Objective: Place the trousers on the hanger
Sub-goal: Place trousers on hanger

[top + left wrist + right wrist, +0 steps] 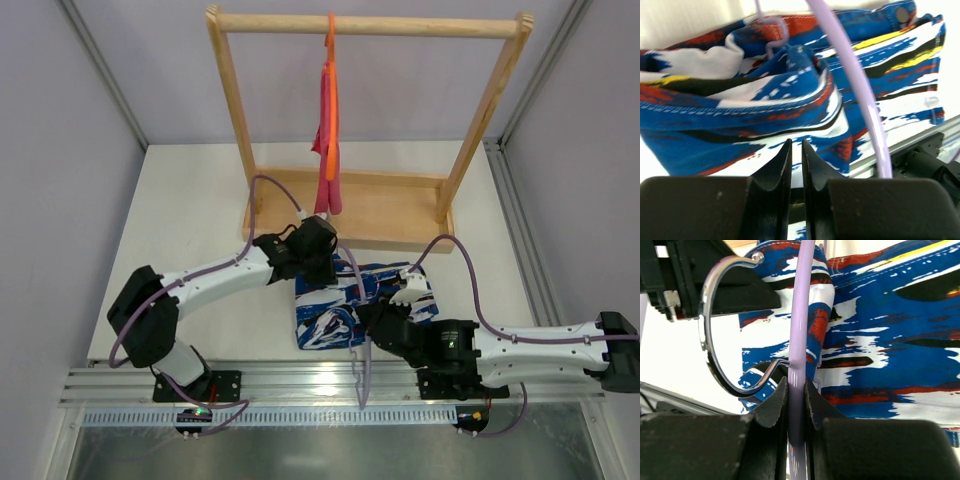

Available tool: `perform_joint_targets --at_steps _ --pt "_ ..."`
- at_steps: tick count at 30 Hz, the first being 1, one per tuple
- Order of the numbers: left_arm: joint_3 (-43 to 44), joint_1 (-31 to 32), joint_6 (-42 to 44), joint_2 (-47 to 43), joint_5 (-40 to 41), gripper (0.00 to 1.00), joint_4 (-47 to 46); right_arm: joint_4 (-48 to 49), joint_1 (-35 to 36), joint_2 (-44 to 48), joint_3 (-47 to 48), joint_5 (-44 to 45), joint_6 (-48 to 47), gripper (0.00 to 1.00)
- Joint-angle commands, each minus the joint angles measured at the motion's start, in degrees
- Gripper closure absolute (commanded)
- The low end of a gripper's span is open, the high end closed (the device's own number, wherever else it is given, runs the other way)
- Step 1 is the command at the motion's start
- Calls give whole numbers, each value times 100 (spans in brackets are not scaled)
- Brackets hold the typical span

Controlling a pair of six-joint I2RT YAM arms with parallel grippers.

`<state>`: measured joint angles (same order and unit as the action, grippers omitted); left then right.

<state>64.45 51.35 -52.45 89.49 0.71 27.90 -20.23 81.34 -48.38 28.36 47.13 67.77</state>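
The trousers [335, 312], printed in blue, white, red and black, lie bunched on the table between the two arms. My right gripper [796, 380] is shut on the pale lilac hanger [802, 315] just beside its silver hook [707, 330], and the bar runs up over the trousers [890, 340]. My left gripper [796, 142] hovers close above a fold of the trousers [740, 115]; its jaws stand a narrow gap apart with nothing between them. The lilac hanger [860, 85] crosses the cloth to its right. From above, the left gripper [318, 262] is at the trousers' far edge and the right gripper [380, 315] at their near side.
A wooden rack [370, 210] stands behind the trousers, with an orange hanger and pink cloth [328, 130] hanging from its top rail. A metal rail [320, 385] runs along the table's near edge, just in front of the trousers.
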Motion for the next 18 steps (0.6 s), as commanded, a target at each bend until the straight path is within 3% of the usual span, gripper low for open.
perform_joint_targets --at_steps 1,5,10,18 --pt "51 -11 -47 -265 175 88 434 10 57 -101 328 498 254 96" --pt "-388 32 50 -906 -44 90 490 10 49 -180 372 534 290 96" --pt "-995 287 -11 -1609 -1264 100 -302 45 40 -233 390 560 351 96" --pt "-1557 674 -503 -1251 -1389 99 -1330 1 48 -216 416 586 404 96"
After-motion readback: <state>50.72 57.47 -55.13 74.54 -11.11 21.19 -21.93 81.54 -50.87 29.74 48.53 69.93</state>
